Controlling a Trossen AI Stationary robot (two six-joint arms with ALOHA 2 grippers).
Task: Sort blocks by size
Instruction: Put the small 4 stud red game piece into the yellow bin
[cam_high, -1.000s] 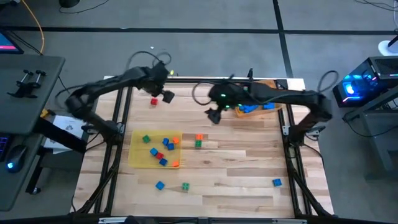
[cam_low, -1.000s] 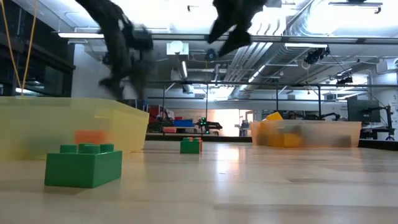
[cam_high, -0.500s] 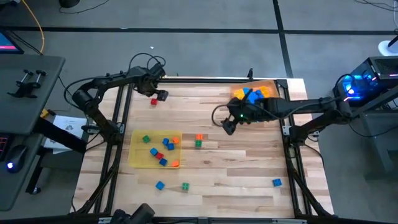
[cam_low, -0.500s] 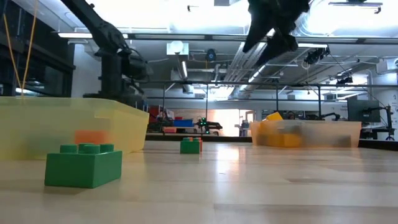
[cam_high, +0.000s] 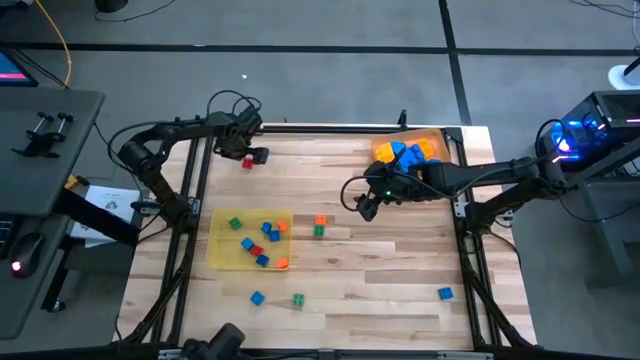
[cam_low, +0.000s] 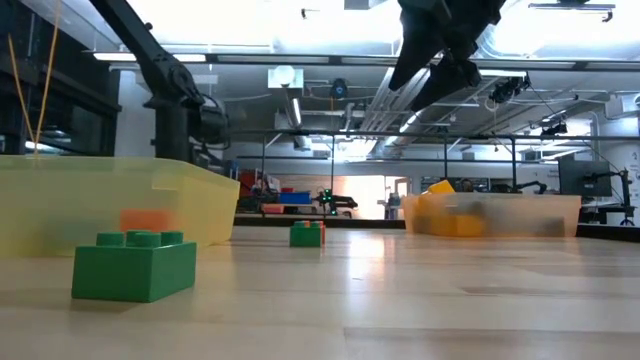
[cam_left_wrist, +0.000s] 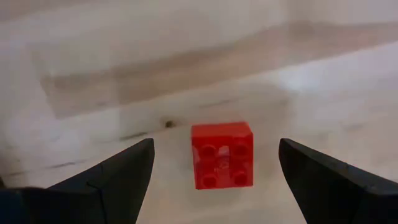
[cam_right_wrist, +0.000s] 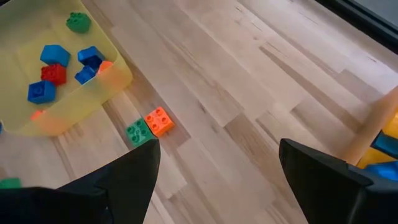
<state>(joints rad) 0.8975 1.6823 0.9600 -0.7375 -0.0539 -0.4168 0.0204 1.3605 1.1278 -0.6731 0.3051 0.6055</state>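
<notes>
A red block rests studs-up on the wood at the table's far left. My left gripper hangs over it, pointing down and open; a finger stands on either side without touching it. My right gripper is open and holds nothing above the table's middle, seen high up in the low view. Several small blocks lie in the yellow tray. Larger blue and yellow blocks fill the orange tray at the far right.
Loose blocks lie on the wood: an orange one and a green one just right of the yellow tray, a blue one and a green one near the front, and a blue one at the near right.
My left gripper has come down and a little toward the table's left edge, rolling slightly, and now stands over the red block. My right gripper has swung away from the orange tray toward the near edge and sunk a little. Both have stayed open.
</notes>
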